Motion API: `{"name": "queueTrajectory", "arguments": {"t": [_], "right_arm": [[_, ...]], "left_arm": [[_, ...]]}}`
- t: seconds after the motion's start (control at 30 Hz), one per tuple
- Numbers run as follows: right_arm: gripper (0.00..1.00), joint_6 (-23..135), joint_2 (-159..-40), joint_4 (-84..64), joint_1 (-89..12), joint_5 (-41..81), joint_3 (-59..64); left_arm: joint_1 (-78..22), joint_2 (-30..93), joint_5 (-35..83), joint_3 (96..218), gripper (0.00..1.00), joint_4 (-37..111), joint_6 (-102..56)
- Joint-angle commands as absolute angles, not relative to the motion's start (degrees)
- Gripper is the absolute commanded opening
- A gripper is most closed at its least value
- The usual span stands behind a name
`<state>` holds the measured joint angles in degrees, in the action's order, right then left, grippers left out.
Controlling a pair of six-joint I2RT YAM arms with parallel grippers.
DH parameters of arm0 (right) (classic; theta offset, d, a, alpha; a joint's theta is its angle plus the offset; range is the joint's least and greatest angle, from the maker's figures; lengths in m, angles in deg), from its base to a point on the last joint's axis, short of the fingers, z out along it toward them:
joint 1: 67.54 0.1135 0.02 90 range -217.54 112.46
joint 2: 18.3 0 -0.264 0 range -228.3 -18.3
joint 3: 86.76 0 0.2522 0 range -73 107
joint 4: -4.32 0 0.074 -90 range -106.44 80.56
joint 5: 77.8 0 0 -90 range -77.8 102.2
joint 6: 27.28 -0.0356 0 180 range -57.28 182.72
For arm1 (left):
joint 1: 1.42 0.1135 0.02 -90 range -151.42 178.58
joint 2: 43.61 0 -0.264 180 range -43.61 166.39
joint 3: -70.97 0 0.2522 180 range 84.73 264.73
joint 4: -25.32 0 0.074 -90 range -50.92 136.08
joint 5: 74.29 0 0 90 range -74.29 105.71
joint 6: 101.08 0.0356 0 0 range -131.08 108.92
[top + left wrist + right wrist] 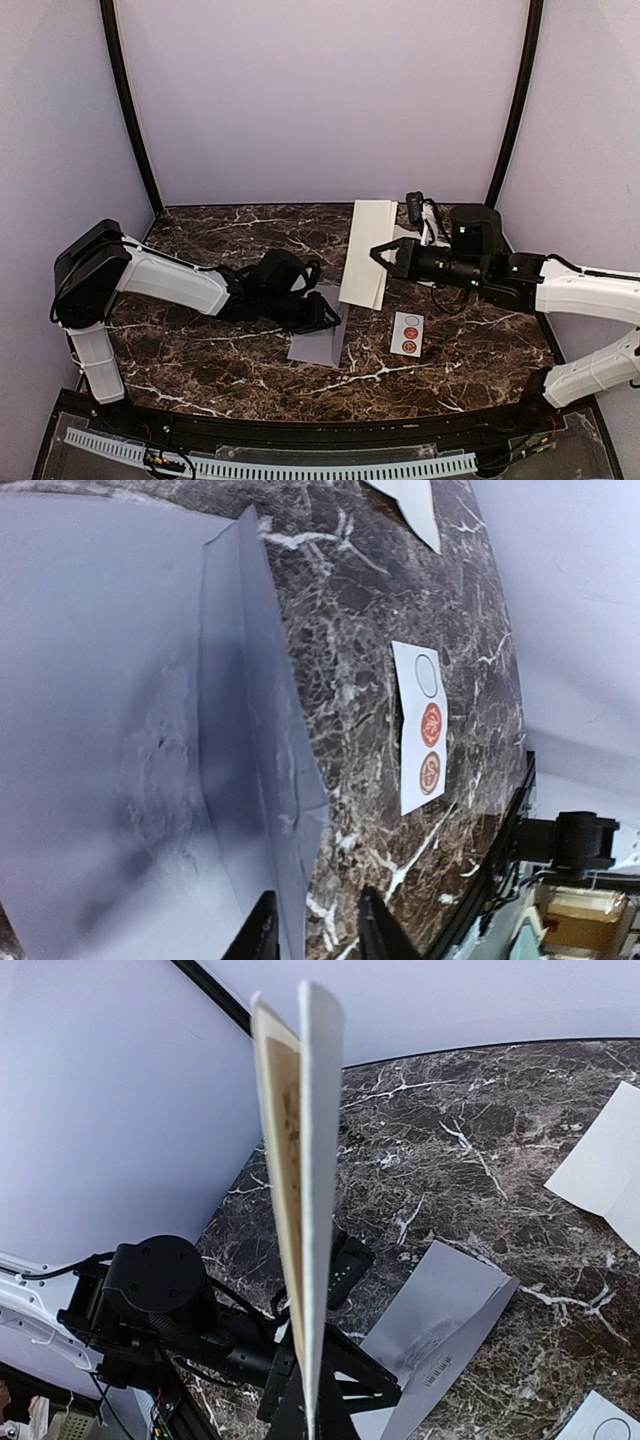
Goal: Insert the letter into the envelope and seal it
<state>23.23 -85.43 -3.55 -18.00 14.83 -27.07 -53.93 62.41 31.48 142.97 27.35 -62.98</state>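
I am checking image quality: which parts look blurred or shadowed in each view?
Left wrist: the envelope, near the lens, looks soft and carries a dark shadow; the sticker strip is sharp. Right wrist: the letter shows edge-on, blurred near the lens. Top external: even lilac light, no glare.

From my left wrist, the envelope [120, 730] runs off the left and bottom edges, and only the fingertips of my left hand [315, 930] show. The seals [431, 742] carry marks too small to read. From my right wrist, the sticker strip [600, 1425] is cropped at the corner, and the letter [300, 1210] hides much of my right hand [312, 1410]
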Motion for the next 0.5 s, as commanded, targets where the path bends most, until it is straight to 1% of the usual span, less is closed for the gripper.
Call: {"name": "queueTrajectory", "arguments": {"t": [0.0, 0.03, 0.07, 0.17, 0.23, 0.33, 0.4, 0.47], "right_arm": [[0.00, 23.5, -83.5, -4.9, -18.4, 12.4, -26.5], [0.00, 23.3, -83.3, -5.5, -18.4, 10.7, -26.3], [0.00, 23.2, -83.2, -6.4, -18.4, 9.7, -26.0], [0.00, 22.2, -83.9, -9.1, -18.4, 8.1, -23.9], [0.00, 21.5, -84.9, -11.8, -18.4, 7.5, -22.5], [0.00, 20.4, -87.3, -14.2, -18.4, 8.0, -19.6], [0.00, 19.7, -89.3, -15.2, -18.3, 9.3, -17.6], [0.00, 17.8, -91.6, -16.4, -18.3, 9.7, -15.6]], "left_arm": [[-54.5, 60.9, 31.0, 143.6, 0.34, 26.9, -63.2], [-54.5, 60.3, 31.2, 143.4, 0.40, 26.1, -62.9], [-54.5, 59.1, 31.3, 142.7, 0.44, 26.0, -62.8], [-54.5, 55.9, 30.1, 140.6, 0.49, 26.6, -62.8], [-54.4, 52.4, 28.2, 138.8, 0.54, 27.7, -62.7], [-54.2, 50.4, 28.1, 138.5, 0.62, 31.5, -60.7], [-54.2, 49.5, 27.8, 139.2, 0.65, 36.0, -59.0], [-54.0, 48.5, 27.0, 139.0, 0.66, 37.7, -57.5]]}}
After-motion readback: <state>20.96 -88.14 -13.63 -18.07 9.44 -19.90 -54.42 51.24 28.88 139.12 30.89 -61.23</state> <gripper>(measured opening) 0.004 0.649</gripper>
